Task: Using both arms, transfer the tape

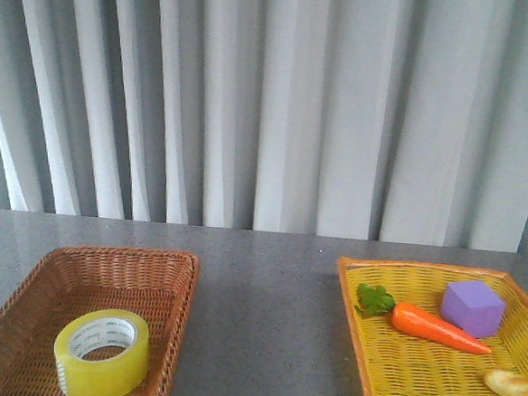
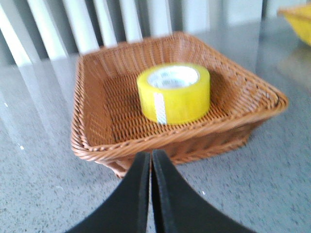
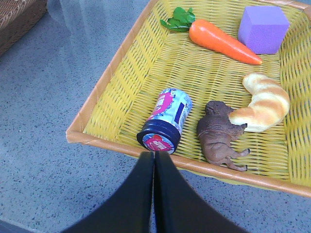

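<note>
Left gripper [image 2: 150, 167]: fingers pressed together, nothing between them, positioned above the grey table [image 2: 43, 194] just outside the near rim of the brown wicker basket [image 2: 92, 145]. Tape [image 2: 174, 93]: lies flat inside that basket, core opening upward, apart from the gripper. Right gripper [image 3: 154, 167]: fingers likewise pressed together, empty, at the near rim of the yellow basket [image 3: 112, 82], which holds a small jar [image 3: 166, 122], toy bison [image 3: 221, 136], croissant [image 3: 262, 103], carrot [image 3: 221, 41] and purple cube [image 3: 262, 29].
</note>
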Robot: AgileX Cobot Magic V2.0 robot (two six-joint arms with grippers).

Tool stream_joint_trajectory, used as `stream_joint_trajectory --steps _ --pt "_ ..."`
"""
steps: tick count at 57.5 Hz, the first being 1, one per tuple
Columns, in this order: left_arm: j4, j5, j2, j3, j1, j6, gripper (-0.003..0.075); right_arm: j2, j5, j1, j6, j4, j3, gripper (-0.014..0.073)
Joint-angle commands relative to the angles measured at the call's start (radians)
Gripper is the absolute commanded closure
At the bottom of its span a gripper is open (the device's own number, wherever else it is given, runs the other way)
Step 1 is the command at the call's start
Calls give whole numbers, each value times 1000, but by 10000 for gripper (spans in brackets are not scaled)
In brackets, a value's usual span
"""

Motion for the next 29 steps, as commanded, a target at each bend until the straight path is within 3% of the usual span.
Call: stream_joint_trajectory --steps 1,4,15,29 --pt "-13 -221 -79 71 10 -59 727 3 -61 -7 -4 -5 -24 601" --pt "-9 -248 -128 111 20 -103 727 3 -61 -7 -4 -5 -24 601" --pt "25 -129 -264 108 64 -131 727 3 -61 -7 -4 -5 -24 601" --pt "26 -106 -259 108 67 -130 727 5 -61 -7 -4 -3 -24 601"
